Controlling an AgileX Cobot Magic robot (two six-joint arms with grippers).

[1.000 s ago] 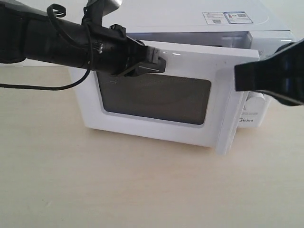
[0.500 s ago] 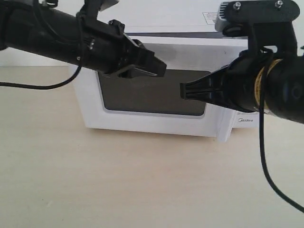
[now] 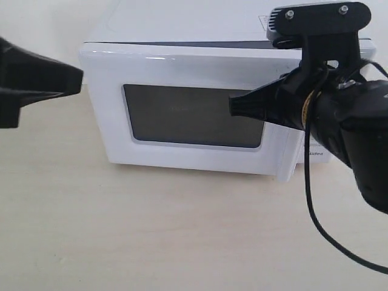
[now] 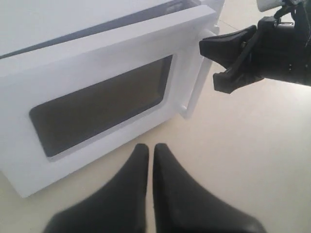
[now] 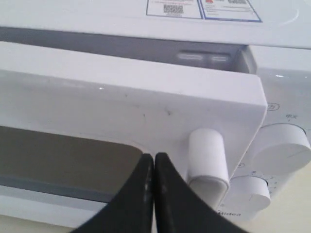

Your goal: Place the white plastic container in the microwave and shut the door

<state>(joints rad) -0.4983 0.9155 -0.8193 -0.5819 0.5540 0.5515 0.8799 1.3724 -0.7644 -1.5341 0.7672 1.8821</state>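
The white microwave [image 3: 182, 24] stands mid-table. Its door [image 3: 115, 73] with the dark window [image 3: 188, 115] is swung almost against the body. In the right wrist view a narrow dark gap [image 5: 121, 46] still shows along the door's top edge. My right gripper [image 3: 232, 107] [image 5: 154, 158] is shut and empty, its tips against the door face just beside the white bar handle [image 5: 208, 160]. Off to the left, away from the oven, my left gripper [image 3: 79, 79] [image 4: 148, 148] is shut and empty too. The white plastic container is hidden.
Two round knobs [image 5: 282, 148] [image 5: 250, 191] sit on the panel next to the handle. Stickers [image 5: 204, 7] lie on the oven's top. Pale wooden table [image 3: 182, 230] stretches in front of the microwave. A black cable [image 3: 315, 224] hangs under the right arm.
The door has swung from partly open to nearly against the body. My left gripper pulled back from the door to the left. My right gripper came in against the door near the handle.
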